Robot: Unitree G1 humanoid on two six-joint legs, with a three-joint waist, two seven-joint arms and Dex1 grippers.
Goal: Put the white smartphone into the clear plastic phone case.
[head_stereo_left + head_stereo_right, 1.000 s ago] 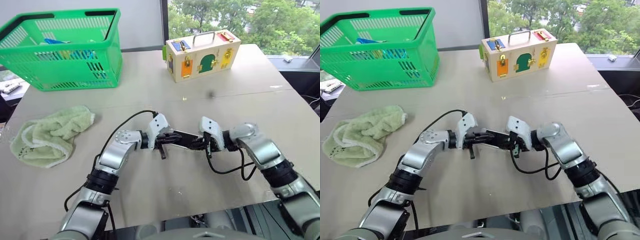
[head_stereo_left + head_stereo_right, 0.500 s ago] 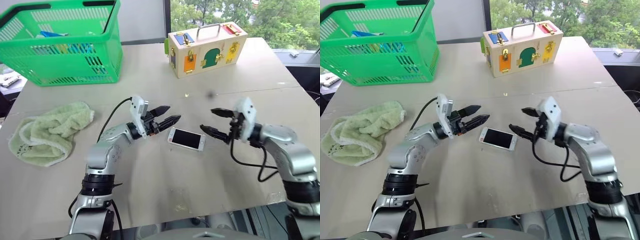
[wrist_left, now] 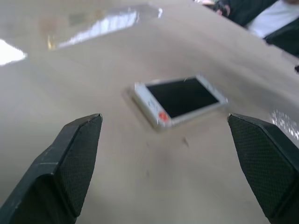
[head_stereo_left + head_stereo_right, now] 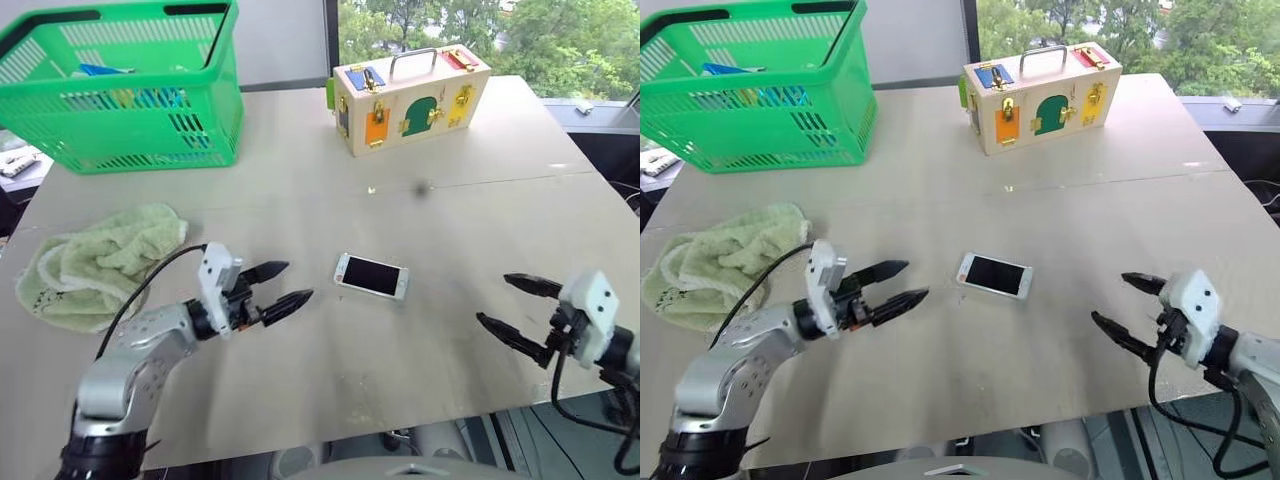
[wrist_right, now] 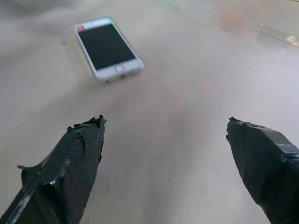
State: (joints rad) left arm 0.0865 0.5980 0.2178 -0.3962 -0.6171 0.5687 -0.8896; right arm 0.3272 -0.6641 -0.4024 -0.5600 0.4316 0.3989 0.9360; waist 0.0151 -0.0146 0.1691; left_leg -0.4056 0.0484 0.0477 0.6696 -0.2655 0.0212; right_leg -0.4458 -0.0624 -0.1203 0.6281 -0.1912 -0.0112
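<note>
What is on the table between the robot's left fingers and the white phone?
Nothing: in the left wrist view, bare beige table lies between the open left gripper and the white smartphone with the black screen.

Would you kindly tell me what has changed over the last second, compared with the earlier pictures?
Both grippers let go of the white smartphone, which they had held between them, and it now lies flat on the table. The left gripper drew back to its own side and the right gripper to its side, jaws open. The green basket, towel and wooden latch box stayed put.
</note>
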